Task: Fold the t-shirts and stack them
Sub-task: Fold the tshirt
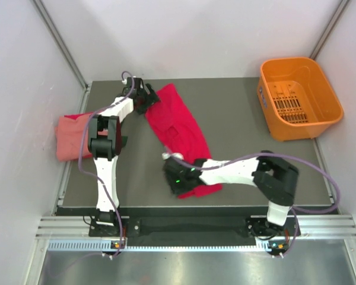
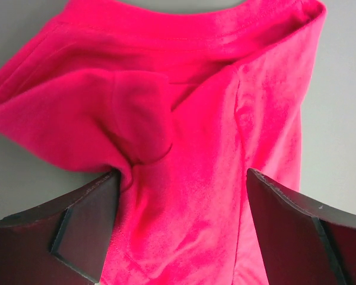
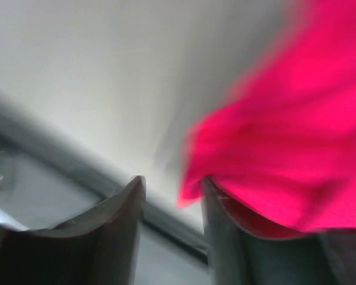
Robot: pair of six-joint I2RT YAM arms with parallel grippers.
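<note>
On the table [image 1: 243, 148]: red shirt [image 1: 177, 122] partly folded.
Left edge: pink shirt [image 1: 68, 139] folded.
Left hand [image 2: 183, 173]: wide open over cloth.
Right hand [image 3: 172, 181]: half open, seemingly empty.
Remaining: fold, stack.

The dark grey table [image 1: 243, 154] carries a crimson red t-shirt [image 1: 178, 122] stretched diagonally from far left toward the near middle, a folded salmon pink t-shirt [image 1: 71, 136] overhanging its left edge, and an orange plastic basket [image 1: 296, 130] at its far right corner.

The crimson t-shirt [image 1: 179, 122] is soft, matt cloth; the orange basket [image 1: 288, 60] is smooth, faintly glossy plastic; the counter [image 1: 243, 148] looks matt grey.
</note>
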